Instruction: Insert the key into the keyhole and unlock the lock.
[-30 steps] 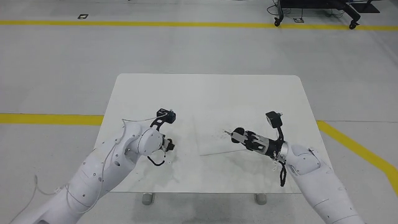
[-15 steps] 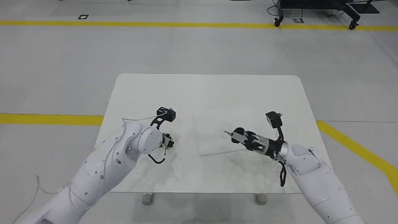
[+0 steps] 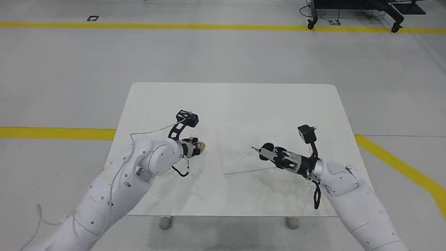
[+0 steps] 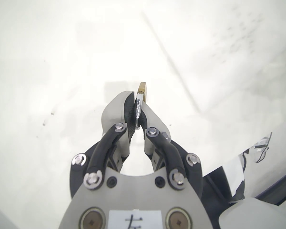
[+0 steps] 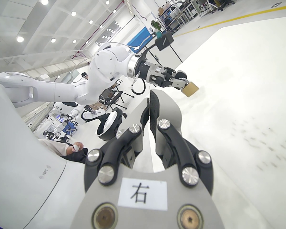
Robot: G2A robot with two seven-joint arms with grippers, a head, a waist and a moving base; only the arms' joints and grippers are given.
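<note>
A brass padlock (image 3: 201, 146) hangs in the air over the table's left half, and my left gripper (image 3: 196, 148) is shut on its silver shackle. In the left wrist view the brass body (image 4: 142, 88) sticks out past the closed fingertips (image 4: 130, 103). The right wrist view shows the padlock (image 5: 190, 89) and the left gripper (image 5: 180, 80) from across the table. My right gripper (image 3: 265, 153) sits over the table's right half, pointing at the padlock, with its fingers (image 5: 155, 103) pressed together. A thin silver key (image 3: 255, 148) juts from its tip in the top view.
The white table (image 3: 230, 104) carries a faint flat sheet edge (image 3: 247, 171) between the two arms. A few small dark scuff marks (image 5: 264, 141) dot the surface near my right gripper. Floor with yellow lines surrounds the table.
My left arm has risen and swung toward the table's middle, turning the padlock so it faces my right gripper. The right arm has not moved.
</note>
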